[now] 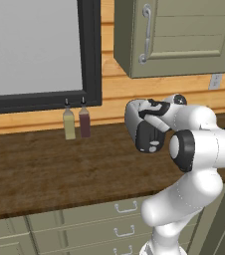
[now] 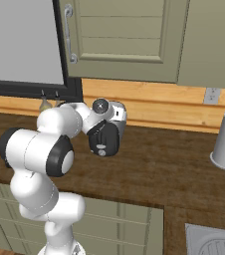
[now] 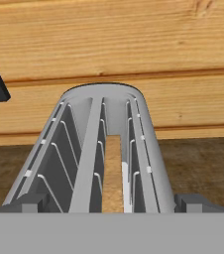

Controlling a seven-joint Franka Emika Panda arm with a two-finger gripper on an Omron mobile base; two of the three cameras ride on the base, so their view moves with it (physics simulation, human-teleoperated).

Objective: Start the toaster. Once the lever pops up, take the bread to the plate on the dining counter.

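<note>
The hand [image 3: 112, 204] was spread wide and held nothing — its two dark fingertips [image 3: 28, 203] stood one on each side of the toaster's near end, outside the metal walls. Directly under and ahead of it lay the toaster [image 3: 84, 149], its long axis running straight away from the hand toward the plank wall [image 3: 134, 49] at the back. The slots ran the same way, and the bread [image 3: 113, 173] sat down in the right-hand slot as a thin tan strip, edge-on to the hand. So the hand was lined up along the toaster rather than across it. The lever could not be made out here; by my judgement the coming move depended on finding it at one end of that long axis. From the base, the wrist [image 1: 149, 130] hung over the brown wood counter [image 1: 45, 169], with two small bottles [image 1: 77, 122] well off to its left against the wall.
</note>
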